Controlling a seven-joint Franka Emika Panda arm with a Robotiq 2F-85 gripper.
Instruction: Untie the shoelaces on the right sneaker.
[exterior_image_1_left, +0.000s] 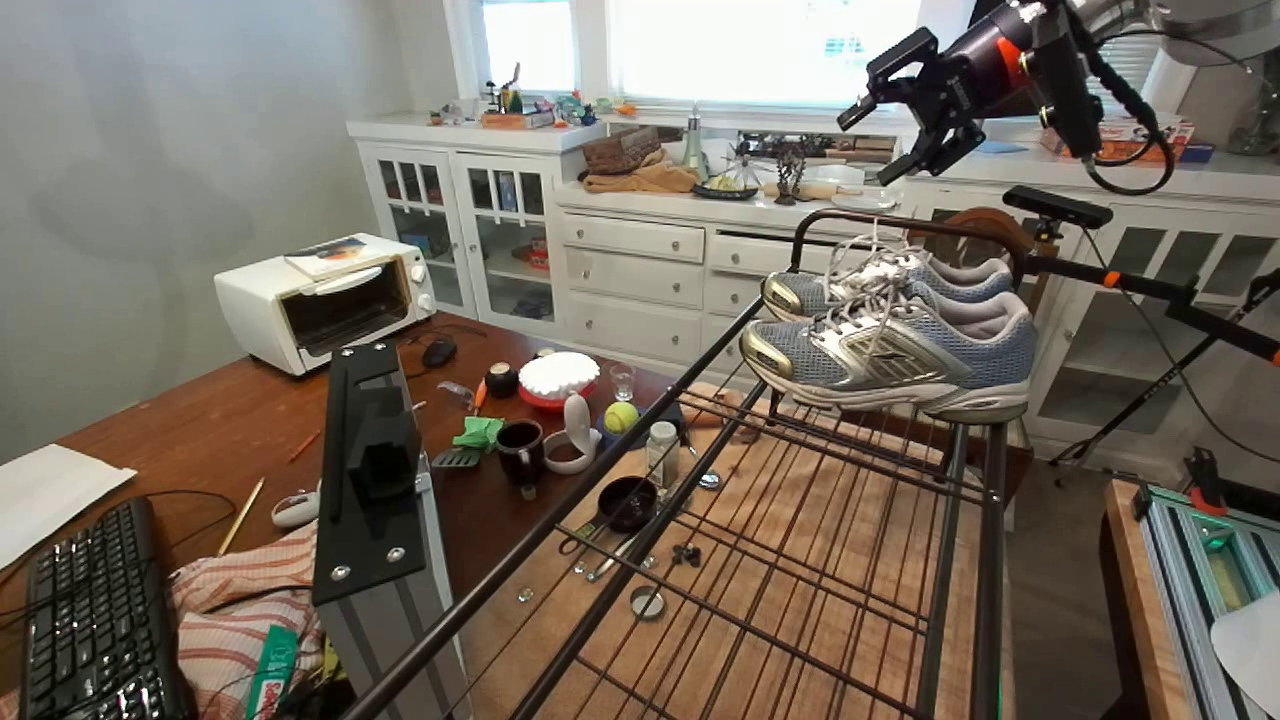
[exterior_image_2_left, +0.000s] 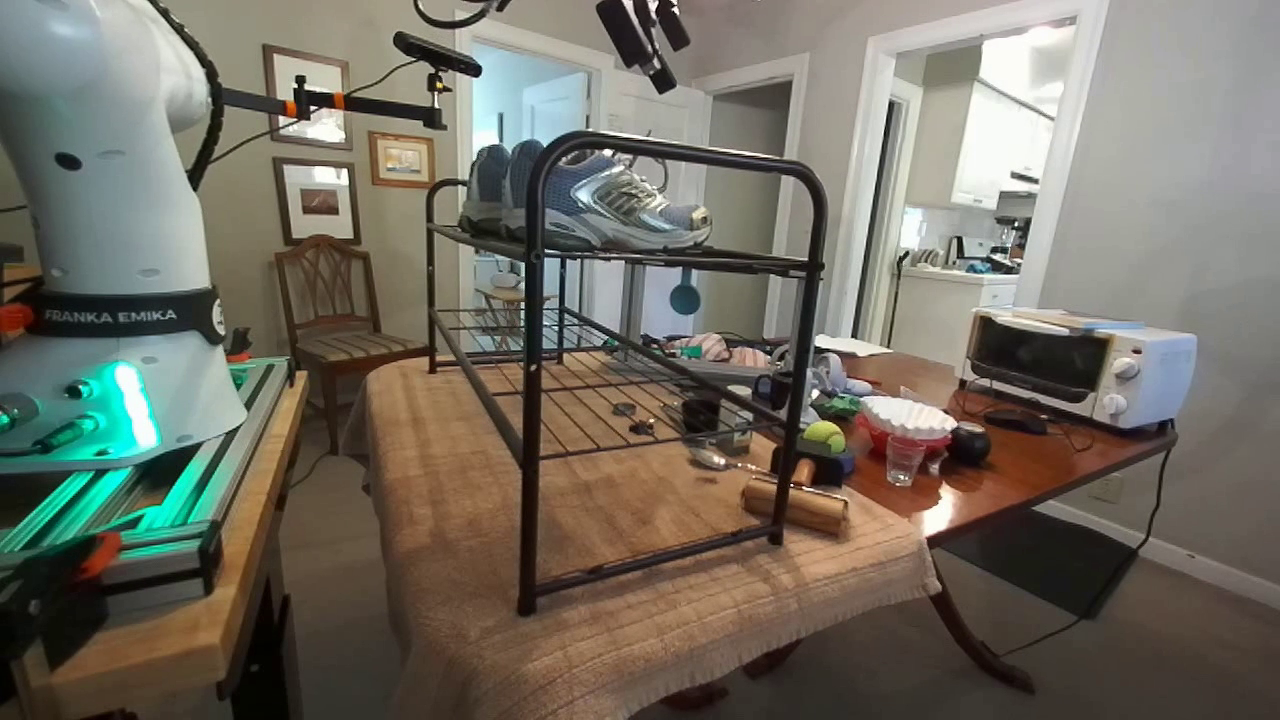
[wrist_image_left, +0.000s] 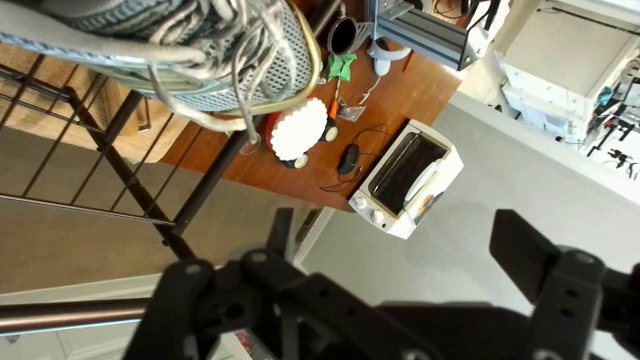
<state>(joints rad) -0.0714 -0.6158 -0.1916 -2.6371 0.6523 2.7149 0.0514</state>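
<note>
Robotiq gripper, fingers apart, above a pair of silver-and-blue sneakers on a dark metal shoe rack.

Both sneakers sit upright, side by side, on the rack's top shelf, toes pointing the same way; which is the right sneaker cannot be determined. In the wrist view the fingers stand wide apart, clear of the footwear, with a sneaker showing at upper left. Its laces lie in overlapping strands, one looping out past the sneaker's edge; whether a knot holds cannot be told. The rack stands on a tan towel spread over part of a wooden table. On the table: a white toaster oven with a book on top, a black computer mouse just beside it, and a black keyboard.
</note>
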